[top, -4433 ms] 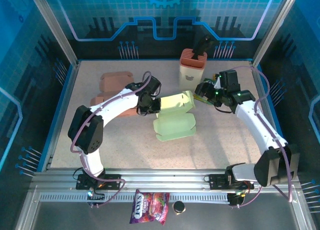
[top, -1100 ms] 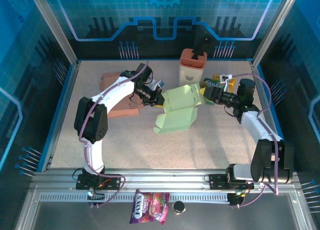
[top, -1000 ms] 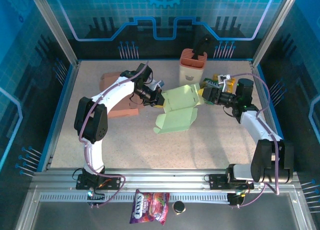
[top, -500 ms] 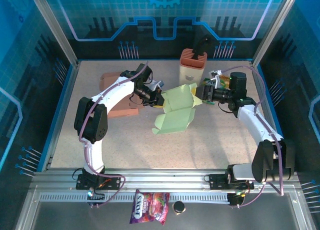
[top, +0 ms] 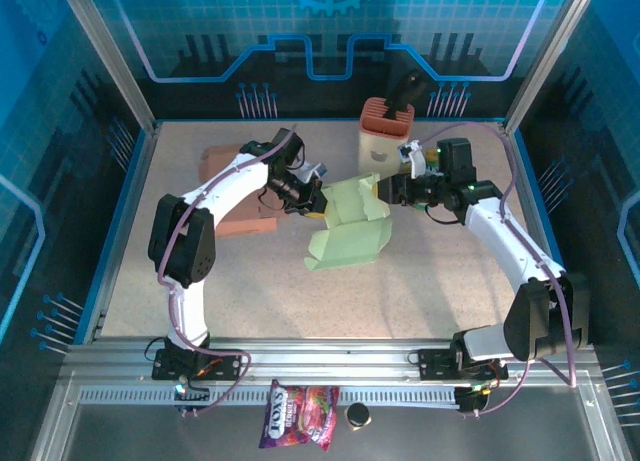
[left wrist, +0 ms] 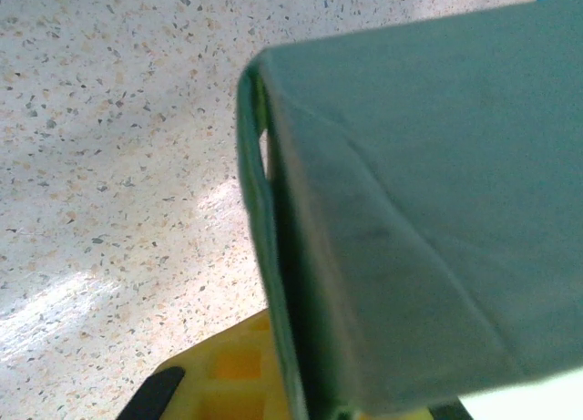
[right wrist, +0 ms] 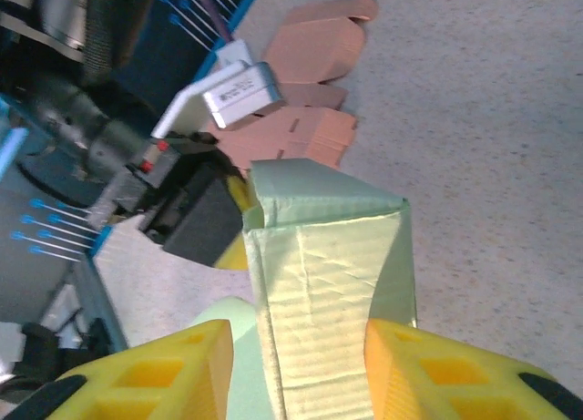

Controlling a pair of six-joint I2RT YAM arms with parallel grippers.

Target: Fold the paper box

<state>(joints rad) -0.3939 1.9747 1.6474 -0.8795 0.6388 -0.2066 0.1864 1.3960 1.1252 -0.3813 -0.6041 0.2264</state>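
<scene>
Paper box (top: 352, 221), edge clenched in left end effector (top: 318, 203), right end effector (right wrist: 296, 352) astride, grip unclear, table (top: 420, 281) open nearside

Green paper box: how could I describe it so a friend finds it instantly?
Start at the speckled tabletop and look to its middle. The half-folded pale green paper box is there. It is green; the flat cardboard blanks left of it are brown.

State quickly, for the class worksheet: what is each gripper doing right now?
Left gripper: closed, holding the green paper box by its edge.
Right gripper: open, straddling the box's other end, not yet clamped.
</scene>
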